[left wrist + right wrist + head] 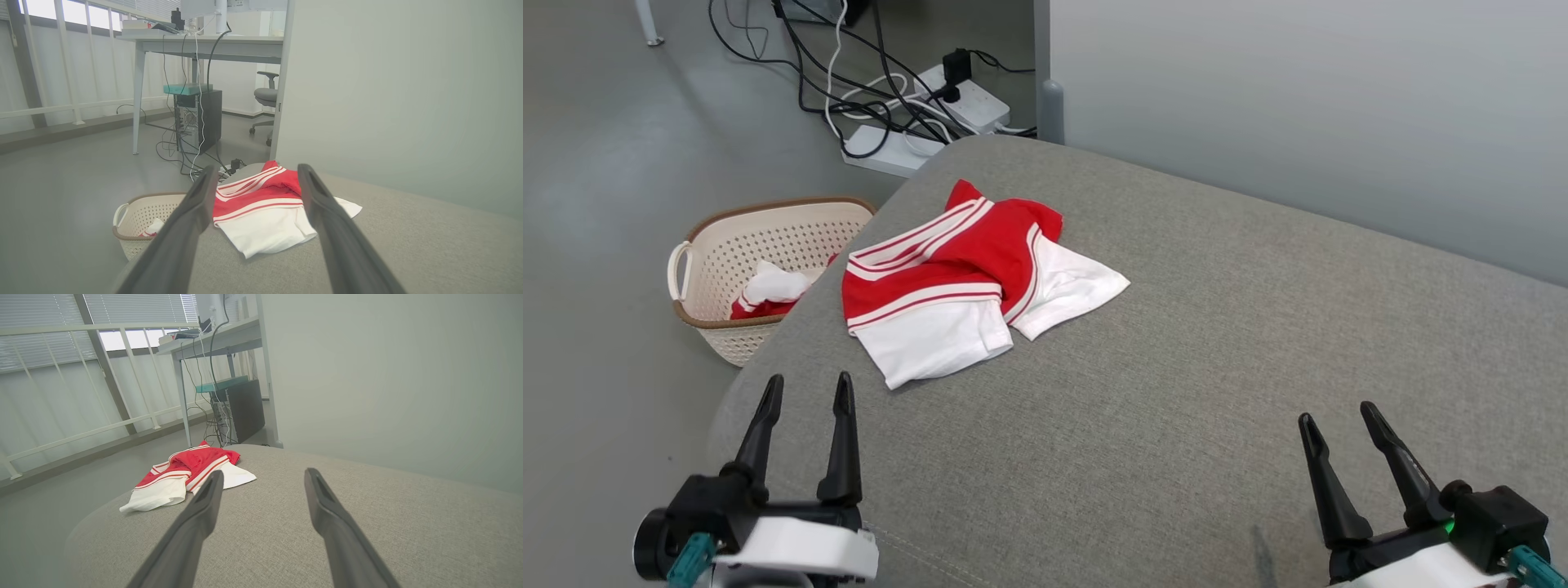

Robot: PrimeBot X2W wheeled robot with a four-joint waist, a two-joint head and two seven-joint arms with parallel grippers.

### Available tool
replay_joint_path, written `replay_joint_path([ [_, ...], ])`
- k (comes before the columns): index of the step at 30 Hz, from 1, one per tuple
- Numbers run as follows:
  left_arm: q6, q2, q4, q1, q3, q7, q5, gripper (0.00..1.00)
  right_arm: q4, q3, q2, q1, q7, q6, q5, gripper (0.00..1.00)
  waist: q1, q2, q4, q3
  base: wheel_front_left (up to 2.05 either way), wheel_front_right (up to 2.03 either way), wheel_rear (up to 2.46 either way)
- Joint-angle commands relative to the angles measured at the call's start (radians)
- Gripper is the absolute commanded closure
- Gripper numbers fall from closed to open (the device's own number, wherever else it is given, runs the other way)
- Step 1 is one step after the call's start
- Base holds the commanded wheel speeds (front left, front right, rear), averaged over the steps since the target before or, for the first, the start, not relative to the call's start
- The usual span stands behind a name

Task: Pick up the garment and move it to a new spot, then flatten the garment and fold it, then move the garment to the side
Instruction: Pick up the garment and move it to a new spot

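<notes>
While crumpled, garment (947,278) roughly lengthwise near-to-far, white hems (931,343) robotward; left gripper (809,377), right gripper (1336,411): fingers (841,441) apart, empty.

Left pincer (805,389) and right pincer (1336,417) — both agape, empty.

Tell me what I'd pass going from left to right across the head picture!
basket → red and white garment → right end effector

No readable text.
The red-and-white garment (947,278) bears plain stripes; no lettering on it or the basket (776,202) can be read.
</notes>
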Motion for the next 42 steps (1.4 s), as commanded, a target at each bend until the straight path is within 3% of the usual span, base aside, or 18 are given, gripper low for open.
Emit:
replay_joint_path([
  [1,0.006,0.002,-0.013,-0.086,0.021,-0.010,-0.019,0.00,-0.028,0.022,-0.021,-0.047,-0.006,0.004,0.002,0.00,0.0000,-0.0001,-0.029,0.029,0.00,0.00,0.00],
  [15,0.076,0.002,0.228,-0.382,0.018,-0.001,-0.169,0.00,-0.058,0.034,-0.090,-0.126,-0.006,0.004,0.009,0.00,0.0000,-0.0001,-0.167,0.217,0.00,0.00,0.00],
  [25,0.101,0.005,0.496,-0.657,0.054,0.110,-0.273,0.00,-0.087,0.032,-0.121,-0.193,-0.006,0.004,0.029,0.00,0.0000,-0.0001,-0.236,0.325,0.00,0.00,0.00],
  [42,0.121,0.083,0.931,-0.915,0.045,0.242,-0.282,0.00,-0.102,0.056,-0.127,-0.253,-0.006,0.004,0.060,0.00,0.0000,-0.0001,-0.312,0.425,0.00,0.00,0.00],
])
